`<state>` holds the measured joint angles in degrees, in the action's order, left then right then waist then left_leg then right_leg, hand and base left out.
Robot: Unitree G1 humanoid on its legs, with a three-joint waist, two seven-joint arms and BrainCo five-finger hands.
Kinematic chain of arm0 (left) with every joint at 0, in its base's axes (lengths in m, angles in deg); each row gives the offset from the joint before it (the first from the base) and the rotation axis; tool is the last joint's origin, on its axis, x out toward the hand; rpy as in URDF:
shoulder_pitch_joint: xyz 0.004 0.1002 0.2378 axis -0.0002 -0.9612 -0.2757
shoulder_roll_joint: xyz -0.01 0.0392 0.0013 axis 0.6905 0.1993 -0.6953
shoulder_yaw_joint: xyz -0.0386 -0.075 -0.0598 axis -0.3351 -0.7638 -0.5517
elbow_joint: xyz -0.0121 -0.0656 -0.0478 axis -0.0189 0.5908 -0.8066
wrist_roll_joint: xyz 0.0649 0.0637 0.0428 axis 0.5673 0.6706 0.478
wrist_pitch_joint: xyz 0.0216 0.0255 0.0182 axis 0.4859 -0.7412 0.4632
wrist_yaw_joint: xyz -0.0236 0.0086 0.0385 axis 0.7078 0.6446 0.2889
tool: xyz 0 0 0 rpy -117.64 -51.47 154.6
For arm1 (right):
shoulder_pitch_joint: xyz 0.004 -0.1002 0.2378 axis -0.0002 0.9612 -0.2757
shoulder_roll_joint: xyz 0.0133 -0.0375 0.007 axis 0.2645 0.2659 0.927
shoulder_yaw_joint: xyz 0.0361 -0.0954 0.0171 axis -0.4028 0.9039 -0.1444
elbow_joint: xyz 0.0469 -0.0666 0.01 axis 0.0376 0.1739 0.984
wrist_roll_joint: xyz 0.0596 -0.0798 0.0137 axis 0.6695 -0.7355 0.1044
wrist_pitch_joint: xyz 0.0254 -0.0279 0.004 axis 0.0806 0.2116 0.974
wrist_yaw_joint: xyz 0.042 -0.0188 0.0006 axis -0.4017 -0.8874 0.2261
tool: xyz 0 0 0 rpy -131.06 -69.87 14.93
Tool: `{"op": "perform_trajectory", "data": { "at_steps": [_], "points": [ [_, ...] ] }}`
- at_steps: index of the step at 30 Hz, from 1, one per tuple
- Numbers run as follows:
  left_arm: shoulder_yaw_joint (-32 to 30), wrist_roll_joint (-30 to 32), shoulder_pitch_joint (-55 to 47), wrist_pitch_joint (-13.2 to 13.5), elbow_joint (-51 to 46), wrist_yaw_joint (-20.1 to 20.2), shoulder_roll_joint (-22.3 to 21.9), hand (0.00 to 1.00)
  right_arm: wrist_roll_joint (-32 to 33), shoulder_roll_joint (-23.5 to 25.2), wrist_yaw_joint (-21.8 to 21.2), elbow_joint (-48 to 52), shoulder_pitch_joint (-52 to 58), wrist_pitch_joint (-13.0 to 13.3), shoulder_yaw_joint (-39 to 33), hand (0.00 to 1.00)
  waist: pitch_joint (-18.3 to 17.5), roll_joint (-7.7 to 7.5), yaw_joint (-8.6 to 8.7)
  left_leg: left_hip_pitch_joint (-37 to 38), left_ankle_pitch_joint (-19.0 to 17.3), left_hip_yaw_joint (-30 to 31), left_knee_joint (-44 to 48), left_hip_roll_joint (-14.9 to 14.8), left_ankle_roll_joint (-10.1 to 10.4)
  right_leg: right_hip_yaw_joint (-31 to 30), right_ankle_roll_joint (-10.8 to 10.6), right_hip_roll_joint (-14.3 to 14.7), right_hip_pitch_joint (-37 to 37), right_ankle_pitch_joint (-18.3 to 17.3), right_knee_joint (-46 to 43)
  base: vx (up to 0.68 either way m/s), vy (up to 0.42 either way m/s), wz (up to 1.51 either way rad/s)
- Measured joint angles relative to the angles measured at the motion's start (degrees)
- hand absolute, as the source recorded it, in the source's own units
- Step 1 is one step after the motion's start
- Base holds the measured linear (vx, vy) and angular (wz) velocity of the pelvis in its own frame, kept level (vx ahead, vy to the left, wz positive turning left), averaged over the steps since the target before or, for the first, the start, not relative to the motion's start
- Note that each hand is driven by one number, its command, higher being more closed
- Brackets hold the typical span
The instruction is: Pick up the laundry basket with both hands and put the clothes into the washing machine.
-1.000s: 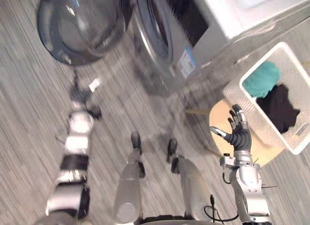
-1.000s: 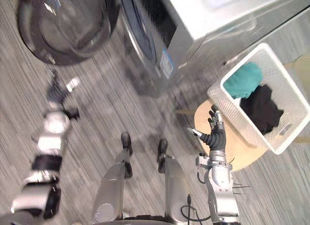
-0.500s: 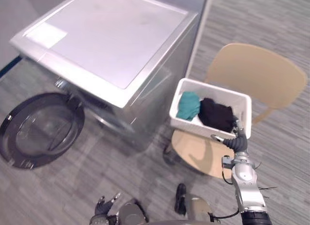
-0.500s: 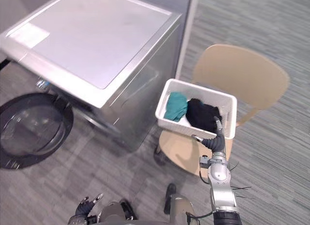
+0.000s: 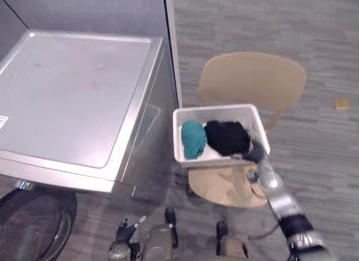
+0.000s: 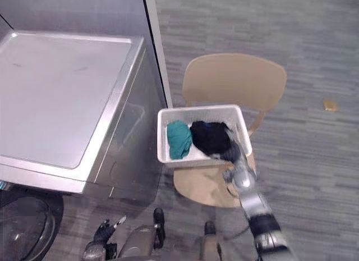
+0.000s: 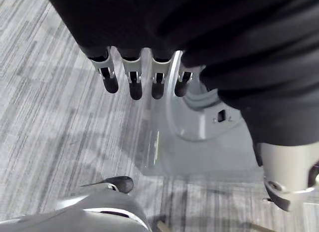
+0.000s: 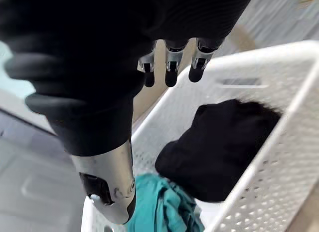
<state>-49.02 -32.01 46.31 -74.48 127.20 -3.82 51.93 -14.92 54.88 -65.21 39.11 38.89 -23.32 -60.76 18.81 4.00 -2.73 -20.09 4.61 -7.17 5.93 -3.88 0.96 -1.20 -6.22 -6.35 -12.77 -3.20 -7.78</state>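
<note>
A white laundry basket [image 5: 216, 109] stands on the seat of a tan chair [image 5: 252, 77], right beside the washing machine [image 5: 73, 104]. In it lie a teal cloth [image 5: 193, 139] and a black cloth [image 5: 226, 137]. My right hand [image 5: 256, 154] is at the basket's near right corner, open, its straight fingers [image 8: 170, 68] hanging over the perforated wall [image 8: 294, 157] and the black cloth [image 8: 219, 147]. The teal cloth [image 8: 159, 207] lies by the thumb. My left hand [image 5: 127, 229] hangs low near the floor, open, with fingers [image 7: 130, 85] straight and nothing in them.
The washing machine's round door [image 5: 28, 230] stands swung open at the lower left. A grey wall panel [image 5: 101, 11] rises behind the machine. A small tan scrap [image 5: 341, 104] lies on the striped grey floor to the right of the chair.
The whole picture has swung round: the camera moved, bringing basket and chair to the centre. My right hand has moved to the basket's near right corner, now leaning over its rim.
</note>
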Motion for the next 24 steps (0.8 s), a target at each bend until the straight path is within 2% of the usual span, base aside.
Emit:
{"op": "perform_trajectory", "data": {
  "at_steps": [2, 7, 10, 13, 15, 16, 21, 24],
  "points": [
    [0.0, -0.5, 0.2, 0.3, 0.0, 0.0, 0.4, 0.00, -0.3, -2.0, 0.0, -3.1, -5.5, 0.0, 1.5, 0.00, 2.1, 0.28, -0.21, -1.2, 1.9, 1.4, -2.0, 0.4, -0.1, 1.4, 0.2, -0.1, -1.3, 0.5, 0.0, -0.10, 0.048, 0.35],
    [0.0, -2.5, 1.3, 1.2, 0.1, -0.5, 0.5, 0.00, -0.4, -6.8, 0.2, -11.7, -17.4, -0.1, 5.9, 0.00, 5.7, 1.19, -2.72, -4.4, 6.5, 4.1, -7.2, 1.0, 0.0, 4.2, 0.3, -0.4, -6.0, 0.6, -1.1, -0.06, 0.021, 0.27],
    [0.2, -4.0, 1.4, 2.0, 0.1, -1.3, 0.3, 0.00, -0.6, -8.2, 1.3, -15.8, -22.8, -0.3, 7.9, 0.00, 6.1, 1.83, -3.62, -8.3, 9.0, 6.0, -10.2, 0.9, 0.7, 6.0, 0.4, -0.2, -11.0, 0.3, -2.7, -0.05, -0.007, 0.24],
    [0.1, -5.7, 2.8, 2.2, -0.4, -1.6, -1.2, 0.00, -1.1, -10.2, 2.5, -16.3, -24.2, -1.3, 8.8, 0.00, 6.8, 2.68, -5.77, -11.9, 10.5, 7.6, -11.3, 1.2, 1.0, 7.7, 0.6, -0.6, -15.7, -1.3, -6.1, -0.01, -0.007, 0.28],
    [0.1, -6.5, 3.0, 2.6, -1.8, -1.6, -2.3, 0.00, -1.7, -10.3, 4.1, -16.2, -26.1, -1.3, 10.5, 0.00, 6.8, 2.68, -5.92, -14.5, 11.5, 8.7, -11.3, 1.7, 1.1, 8.8, 0.7, -1.4, -19.1, -3.1, -9.6, 0.02, -0.017, 0.33],
    [0.1, -6.9, 3.2, 2.6, -2.6, -1.6, -2.9, 0.00, -2.0, -10.4, 4.5, -16.2, -27.0, -1.3, 11.0, 1.00, 6.8, 2.67, -5.91, -15.5, 11.8, 8.8, -11.3, 1.9, 1.2, 9.1, 0.8, -1.7, -20.6, -4.0, -11.2, 0.03, -0.032, 0.31],
    [0.2, -7.9, 4.1, 3.5, -6.3, -1.6, -4.2, 0.00, -2.5, -10.5, 5.3, -15.8, -30.2, -1.2, 16.8, 1.00, 6.8, 2.63, -6.14, -18.0, 12.3, 10.2, -11.3, 2.0, 1.9, 10.6, 1.8, -2.4, -25.0, -7.1, -17.1, 0.02, -0.056, 0.18],
    [0.5, -7.9, 4.2, 3.6, -7.5, -1.6, -4.9, 0.00, -2.5, -9.9, 5.3, -15.1, -30.6, -1.2, 17.2, 1.00, 6.8, 2.60, -5.94, -18.0, 12.3, 10.1, -11.3, 1.8, 1.9, 10.7, 2.1, -2.4, -25.6, -8.2, -18.6, 0.03, -0.062, 0.04]
  ]
}}
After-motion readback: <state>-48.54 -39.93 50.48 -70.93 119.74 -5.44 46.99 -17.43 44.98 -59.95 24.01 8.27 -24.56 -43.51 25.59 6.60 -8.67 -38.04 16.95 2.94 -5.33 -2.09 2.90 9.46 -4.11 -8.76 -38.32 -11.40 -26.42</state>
